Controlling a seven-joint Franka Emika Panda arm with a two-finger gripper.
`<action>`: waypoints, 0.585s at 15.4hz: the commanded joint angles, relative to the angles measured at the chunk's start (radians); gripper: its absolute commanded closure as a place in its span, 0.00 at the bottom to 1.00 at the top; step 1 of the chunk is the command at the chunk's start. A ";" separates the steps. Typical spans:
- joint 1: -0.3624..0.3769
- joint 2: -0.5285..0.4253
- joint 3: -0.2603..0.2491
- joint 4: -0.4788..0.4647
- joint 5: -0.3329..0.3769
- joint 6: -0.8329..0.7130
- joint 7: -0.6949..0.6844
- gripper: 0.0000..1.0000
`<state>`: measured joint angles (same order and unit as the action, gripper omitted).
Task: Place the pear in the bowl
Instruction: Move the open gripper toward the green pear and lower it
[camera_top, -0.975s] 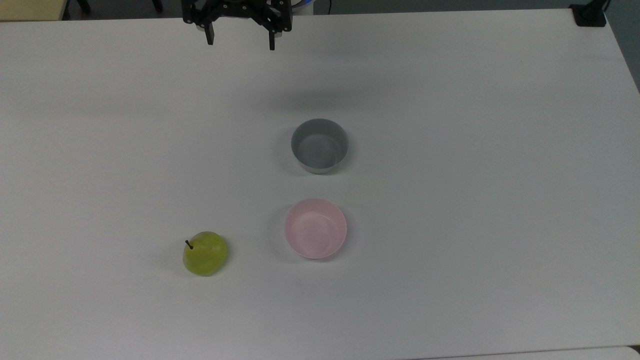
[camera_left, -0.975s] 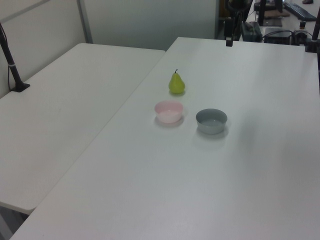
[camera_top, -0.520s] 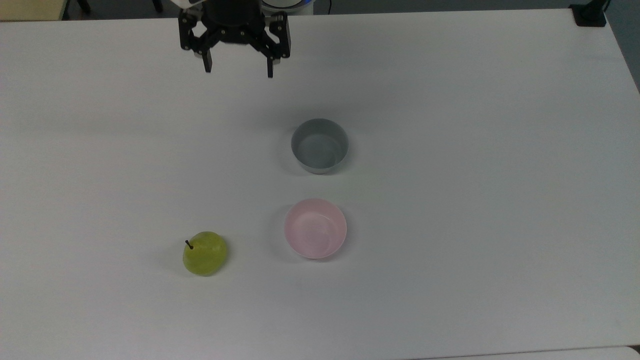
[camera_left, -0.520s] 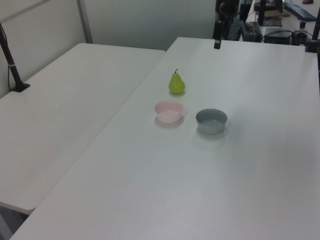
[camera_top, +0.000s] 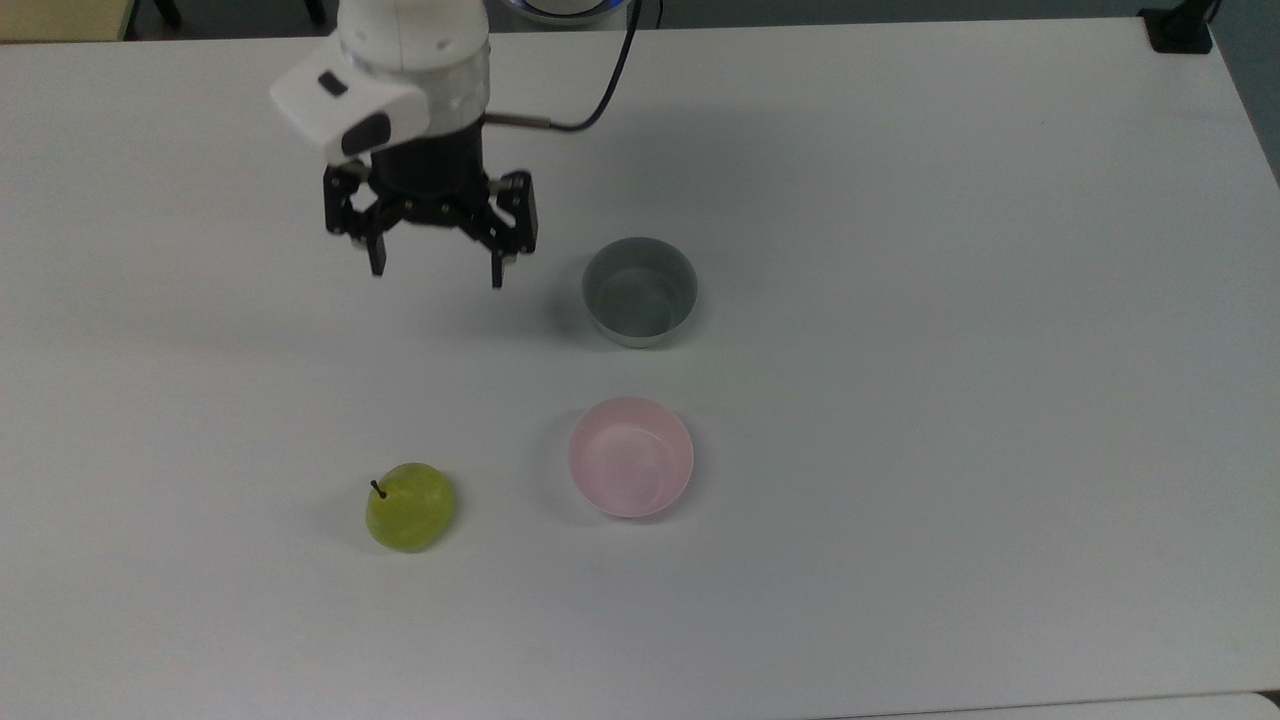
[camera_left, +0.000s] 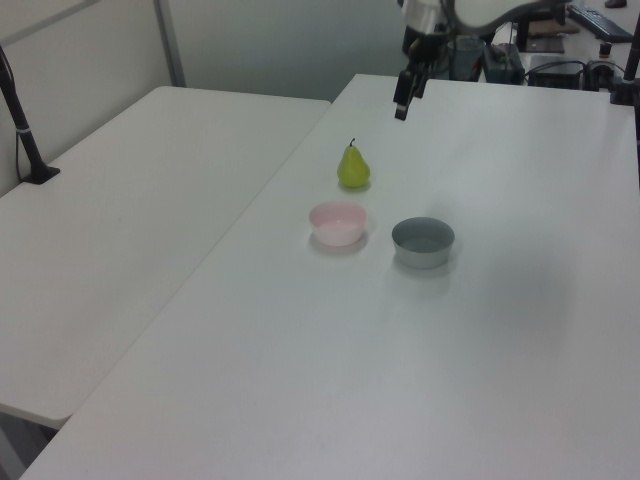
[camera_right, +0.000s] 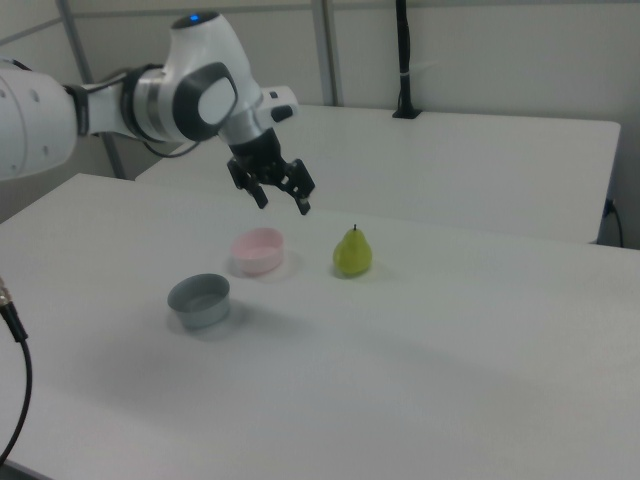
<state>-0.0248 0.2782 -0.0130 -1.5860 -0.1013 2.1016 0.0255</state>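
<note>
The yellow-green pear (camera_top: 410, 506) (camera_left: 353, 166) (camera_right: 352, 251) stands upright on the white table, stem up, to the top view's left of the pale pink bowl (camera_top: 631, 456) (camera_left: 338, 222) (camera_right: 258, 250). The bowl holds nothing. My gripper (camera_top: 437, 275) (camera_left: 400, 103) (camera_right: 283, 201) hangs open in the air, nothing between its fingers, well above the table. In the top view it is above the pear and to the left of the grey-blue bowl.
A grey-blue bowl (camera_top: 640, 291) (camera_left: 423, 241) (camera_right: 199, 299) sits next to the pink one. A second white table (camera_left: 120, 220) adjoins in the left view. A black post (camera_left: 25, 130) stands on it. A black clamp (camera_top: 1180, 28) sits at the top view's upper right corner.
The gripper has come down the top view from the table's far edge toward the pear, still open. The white wrist has now come into the top view. Pear and bowls have not moved.
</note>
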 joint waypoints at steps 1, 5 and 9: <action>-0.011 0.096 -0.008 0.053 -0.015 0.075 -0.026 0.00; -0.032 0.160 -0.008 0.057 -0.017 0.195 -0.021 0.00; -0.044 0.220 -0.008 0.058 -0.024 0.300 -0.018 0.00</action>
<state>-0.0667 0.4537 -0.0151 -1.5480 -0.1081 2.3287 0.0216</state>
